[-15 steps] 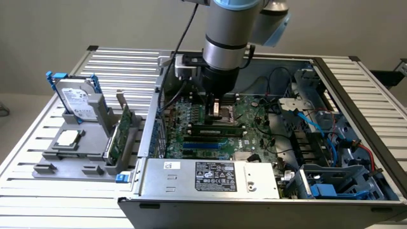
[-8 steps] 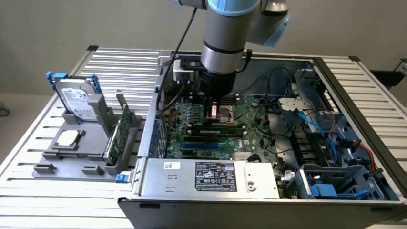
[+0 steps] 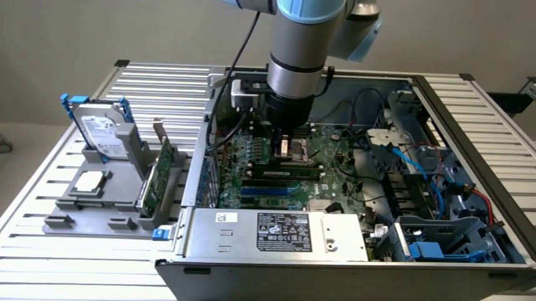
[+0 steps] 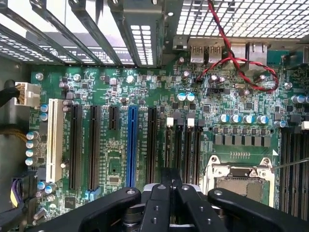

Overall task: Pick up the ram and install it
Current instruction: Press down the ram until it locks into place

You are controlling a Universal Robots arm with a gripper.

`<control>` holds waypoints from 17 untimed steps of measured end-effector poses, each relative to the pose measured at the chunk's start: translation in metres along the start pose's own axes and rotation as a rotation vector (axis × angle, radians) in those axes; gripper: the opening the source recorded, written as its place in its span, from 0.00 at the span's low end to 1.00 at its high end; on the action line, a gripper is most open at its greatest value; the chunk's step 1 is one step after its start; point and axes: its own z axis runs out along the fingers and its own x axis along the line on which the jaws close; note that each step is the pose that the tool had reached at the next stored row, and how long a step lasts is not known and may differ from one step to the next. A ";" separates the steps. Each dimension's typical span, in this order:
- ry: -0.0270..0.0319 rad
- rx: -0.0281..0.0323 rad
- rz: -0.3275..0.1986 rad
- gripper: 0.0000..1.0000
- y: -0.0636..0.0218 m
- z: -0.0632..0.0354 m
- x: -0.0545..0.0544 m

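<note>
Looking down from the wrist: the claw (image 4: 169, 186) is closed, fingertips drawn together with no gap between them. It hangs directly over the memory slots (image 4: 186, 145), just beside the CPU socket (image 4: 239, 176). The slots run lengthwise away from the fingertips, toward the rear ports (image 4: 212, 50).

Exterior view: the claw (image 3: 289, 149) points straight down inside the open case (image 3: 335, 279), with its tip low over the motherboard (image 3: 335, 182). The ram (image 3: 285, 167) reads as a long, dark-chipped stick lying along the slot bank immediately under the tip. It is level, and its long axis runs from the exterior view's left to its right. The claw stands over roughly the middle of that length, so the ram lies straight below it, not off to either side.

Touching or just apart: cannot tell. The claw body hides whether the fingertips pinch the ram's top edge or only bear on it. Whether the stick is fully seated also cannot be told.

Judgement: the relation that counts is vertical, with the stick parallel to its slot and the claw centred above it.

Farther out, on the bench (image 3: 34, 263), a grey fixture (image 3: 84, 207) holds the green expansion card (image 3: 155, 179) and the hard drive (image 3: 102, 132), both well apart from the claw.
</note>
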 end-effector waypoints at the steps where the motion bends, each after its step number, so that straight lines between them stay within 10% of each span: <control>1: -0.0004 -0.0001 0.000 0.11 0.0000 0.0002 0.000; 17: -0.0041 0.0000 -0.001 0.11 -0.0015 0.0049 -0.003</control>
